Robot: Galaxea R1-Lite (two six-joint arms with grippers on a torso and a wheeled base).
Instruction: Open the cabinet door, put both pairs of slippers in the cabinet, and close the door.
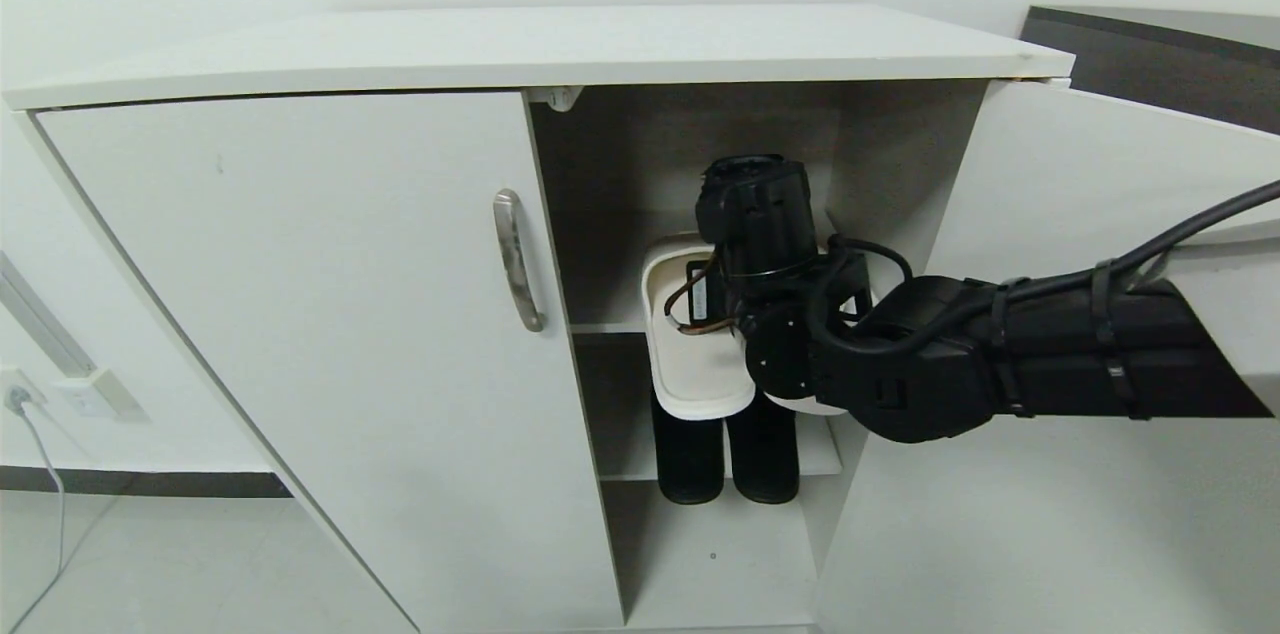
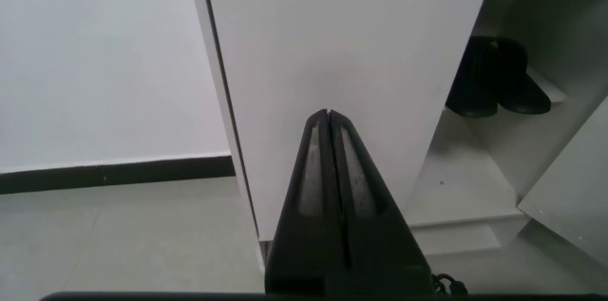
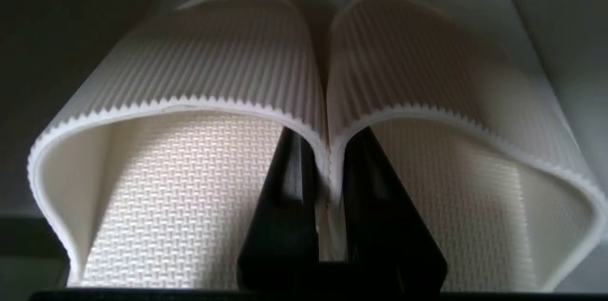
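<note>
Far left on the wall there's a socket (image 1: 18, 397) w/ a cable (image 1: 50, 484) hanging down to the floor. Then the cabinet (image 1: 540, 44): its left door (image 1: 300, 314) is shut, w/ a metal handle (image 1: 517, 260) upright near its inner edge. The left gripper (image 2: 328, 116) sits in front of that shut door, fingers pressed flat together w/ nothing btwn them. Next over is the open half. The white slippers (image 1: 695, 374) are inside at about upper-shelf height, side by side, heels poking out past the shelf front; can't tell if they actually rest on it. Right below, the black slippers (image 1: 725, 459) stand on the lower shelf as a pair, heels hanging over its edge. The right gripper (image 3: 323, 163) has one finger in each white slipper and pinches their touching inner walls btwn them, so it's clamped on the pair. Its arm comes in from the right, across the right door (image 1: 1050, 184), which is swung wide open.
</note>
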